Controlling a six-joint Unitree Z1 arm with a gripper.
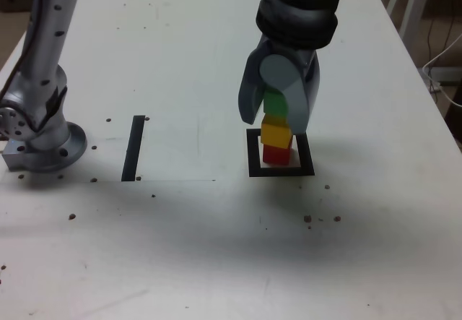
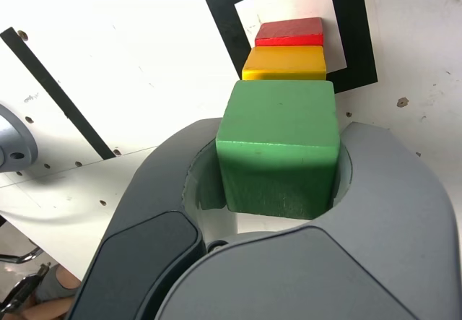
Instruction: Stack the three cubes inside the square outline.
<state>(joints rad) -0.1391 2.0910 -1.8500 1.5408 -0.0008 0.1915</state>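
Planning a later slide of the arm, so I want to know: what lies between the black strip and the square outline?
Bare white tabletop between the strip and the outline, as the exterior view shows.

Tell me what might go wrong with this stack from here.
The green cube sits between the gripper's fingers, so opening unevenly could make it land crooked on the yellow cube. The yellow cube appears offset on the red cube, so pressing down might topple the stack. The fingers also reach close to the yellow cube and could knock it.
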